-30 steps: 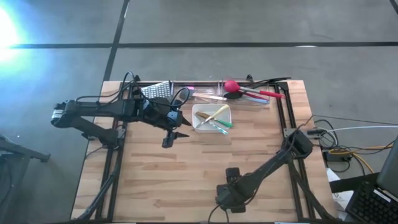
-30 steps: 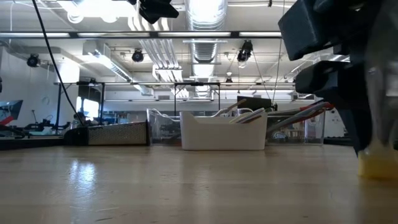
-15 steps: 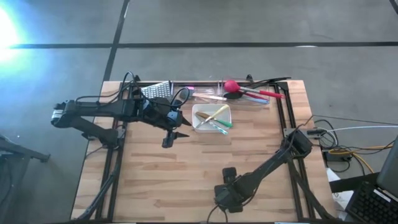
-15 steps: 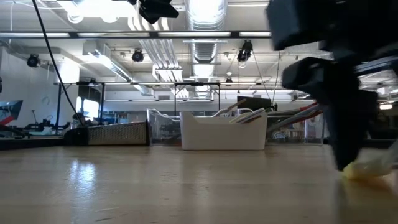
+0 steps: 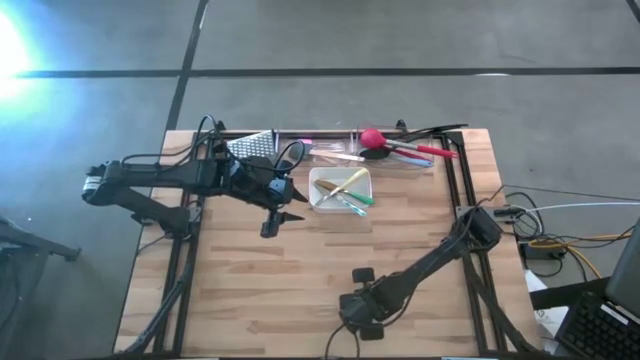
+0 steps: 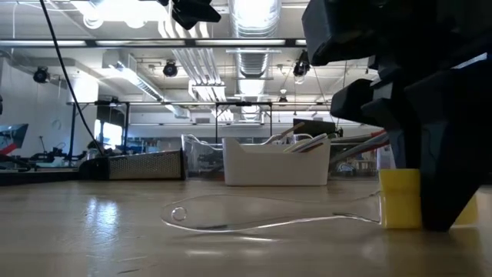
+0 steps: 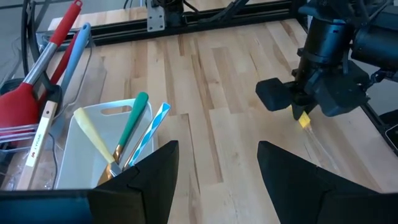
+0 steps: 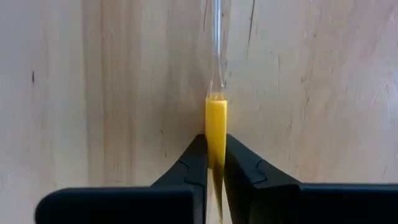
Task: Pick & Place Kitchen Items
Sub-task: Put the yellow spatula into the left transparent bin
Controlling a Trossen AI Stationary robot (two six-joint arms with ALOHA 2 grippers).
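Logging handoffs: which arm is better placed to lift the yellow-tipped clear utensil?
Right. Its tool is already shut on the yellow-tipped clear utensil at the table's near edge; the left tool hovers open by the white tray.

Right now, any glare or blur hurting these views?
High view: bright flare at the left edge, off the table. Low view: ceiling lights blown out, right claw a dark backlit bulk. Right wrist view: yellow-headed clear utensil sharp. Left wrist view: own fingers soft.

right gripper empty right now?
No, the right gripper is shut on the yellow end of a clear-handled utensil.
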